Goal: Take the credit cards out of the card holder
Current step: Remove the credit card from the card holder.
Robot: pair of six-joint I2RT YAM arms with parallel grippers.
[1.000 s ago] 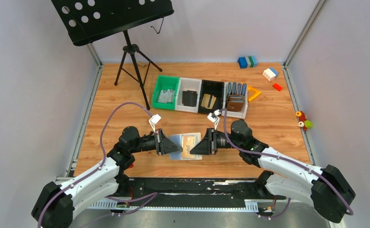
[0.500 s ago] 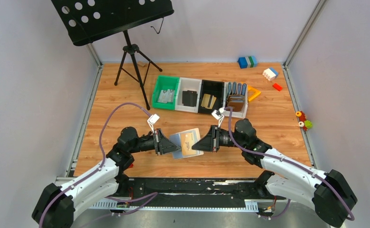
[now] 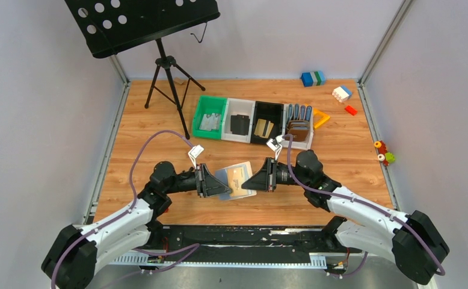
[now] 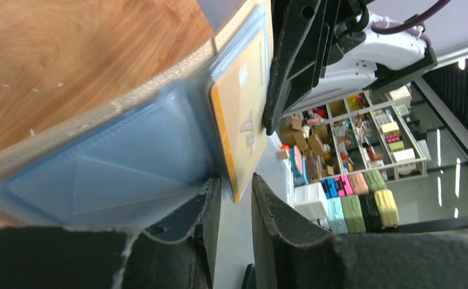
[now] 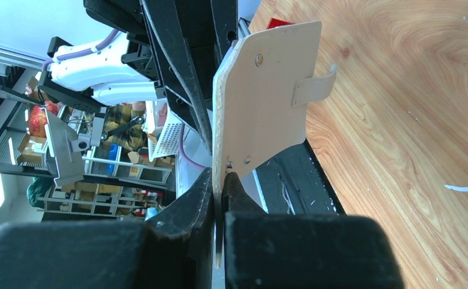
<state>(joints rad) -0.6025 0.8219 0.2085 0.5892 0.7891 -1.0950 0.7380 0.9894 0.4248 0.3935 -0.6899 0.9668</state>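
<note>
Pale grey-beige folding card holder [image 3: 234,180] hangs open above the middle of the wooden counter [image 3: 159,120], between the two arms. The right claw [image 5: 221,180] is pressed together on the edge of the holder's right flap, whose strap tab sticks out beyond it. The left claw [image 4: 236,186] is spread a little, with the corner of a gold credit card [image 4: 243,108] in the gap. That card sits in the light blue inner pocket, and neither finger visibly touches it.

As I judge it, one pinch carries the whole holder, so it could twist or sag. If the left claw shuts off-line, it may catch the pocket film with the card and drag the holder out of the right claw, or miss and let the card fall.

Along the far side stands a row of bins:
- a green bin [image 3: 210,98] with silvery grey cards [image 3: 209,122]
- a white bin [image 3: 239,101] with a black card [image 3: 239,124]
- a black bin [image 3: 267,103] with gold cards [image 3: 263,127]
- a right-end white bin [image 3: 296,146] with brown wallets [image 3: 298,129]
</note>
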